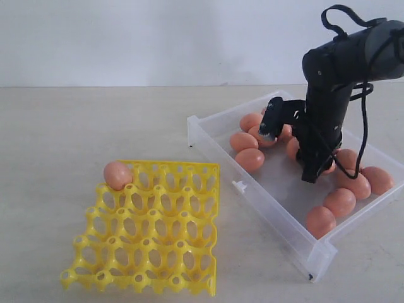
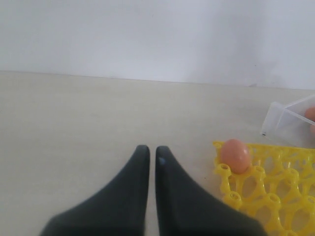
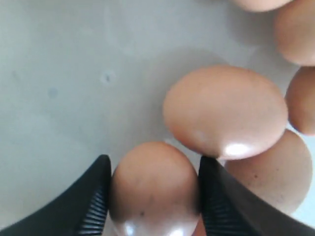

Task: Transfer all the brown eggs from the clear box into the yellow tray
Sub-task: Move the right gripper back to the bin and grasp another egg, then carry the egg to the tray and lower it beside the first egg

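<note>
1. My right pincer (image 3: 153, 160) hugs 1 brown egg (image 3: 153, 191) in the clear box (image 1: 252, 196), with a finger touching each side.
2. The egg's long way runs along my fingers.
3. My right wrist view and the exterior view show this grip.
4. My left pincer (image 2: 152, 150) is closed and empty, near the yellow tray (image 2: 275, 187).

One brown egg (image 1: 117, 175) rests in a corner of the yellow tray (image 1: 211, 284), others in the clear box (image 1: 265, 203).

Soft, even light from above washes the pale worktop (image 1: 95, 126), shadows faint. Glare spots gleam on close-up eggs (image 3: 226, 113); the left pincer (image 2: 152, 150), nearest its lens, is out of focus.
</note>
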Motion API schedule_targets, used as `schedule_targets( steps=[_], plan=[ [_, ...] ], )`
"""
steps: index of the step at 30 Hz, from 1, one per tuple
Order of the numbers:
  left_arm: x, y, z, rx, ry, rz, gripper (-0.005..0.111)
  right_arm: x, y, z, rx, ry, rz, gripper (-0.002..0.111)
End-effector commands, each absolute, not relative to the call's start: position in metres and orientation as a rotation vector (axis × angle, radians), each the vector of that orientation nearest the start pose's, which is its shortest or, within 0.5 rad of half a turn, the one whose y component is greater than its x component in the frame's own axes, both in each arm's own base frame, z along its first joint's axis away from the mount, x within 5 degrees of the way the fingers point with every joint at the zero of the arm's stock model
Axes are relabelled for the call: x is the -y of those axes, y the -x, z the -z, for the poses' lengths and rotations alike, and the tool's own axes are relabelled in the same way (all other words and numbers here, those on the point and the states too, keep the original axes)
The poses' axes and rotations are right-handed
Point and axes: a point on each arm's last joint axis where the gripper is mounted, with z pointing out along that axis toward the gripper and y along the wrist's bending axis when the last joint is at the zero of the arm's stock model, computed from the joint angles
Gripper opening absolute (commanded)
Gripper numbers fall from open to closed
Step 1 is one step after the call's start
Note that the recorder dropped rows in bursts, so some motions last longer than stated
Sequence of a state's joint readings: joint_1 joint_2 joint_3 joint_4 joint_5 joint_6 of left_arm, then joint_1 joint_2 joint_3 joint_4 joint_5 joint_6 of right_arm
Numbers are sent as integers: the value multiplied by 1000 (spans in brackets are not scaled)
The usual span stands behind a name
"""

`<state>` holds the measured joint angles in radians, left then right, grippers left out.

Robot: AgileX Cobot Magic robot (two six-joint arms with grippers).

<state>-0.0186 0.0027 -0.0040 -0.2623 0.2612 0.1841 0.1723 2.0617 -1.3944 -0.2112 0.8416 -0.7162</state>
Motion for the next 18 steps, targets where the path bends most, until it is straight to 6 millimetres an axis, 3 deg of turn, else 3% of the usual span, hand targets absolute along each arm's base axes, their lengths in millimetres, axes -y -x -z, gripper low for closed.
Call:
schedule_targets(
  steps=[1, 6, 11, 14, 18],
  plan=[
    [7, -55, -191, -1731, 2, 133, 4, -80, -399, -183, -2604, 1017, -87, 0],
    [7, -55, -191, -1731, 2, 133, 4, -109, -401, -226, -2377, 649, -554, 0],
    [7, -55, -191, -1731, 2, 133, 4, -124, -392, -244, -2226, 291, -853, 0],
    [7, -55, -191, -1731, 2, 133, 4, -140, -380, -246, -2141, 366, -917, 0],
    [7, -55, -191, -1731, 2, 133, 4, -172, -359, -255, -2023, 625, -956, 0]
  ],
)
